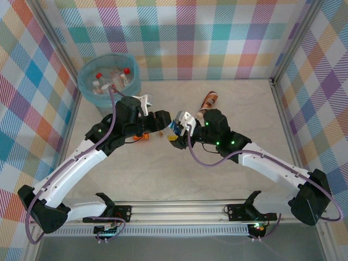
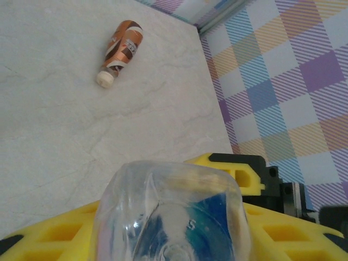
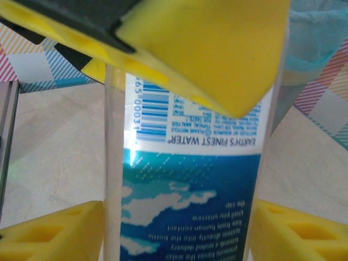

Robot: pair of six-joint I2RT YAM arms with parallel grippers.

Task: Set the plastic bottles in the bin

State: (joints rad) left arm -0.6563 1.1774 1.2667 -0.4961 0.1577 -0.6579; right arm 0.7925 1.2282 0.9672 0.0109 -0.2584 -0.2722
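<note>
Water bottle (image 3: 185,179) between right fingers (image 3: 54,239) — left finger (image 3: 206,49) across its label

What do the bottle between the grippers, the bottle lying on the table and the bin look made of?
The water bottle looks like clear plastic, glossy: bright highlights, see-through wall, printed blue film label. The lying bottle is likely plastic under a shiny copper-and-white wrap, with a cream cap. The bin seems translucent blue-grey plastic; its wall looks pale and lets light through.

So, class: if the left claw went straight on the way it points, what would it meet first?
The blue-labelled bottle, already sitting inside the left claw; depth beyond it is unclear.
</note>
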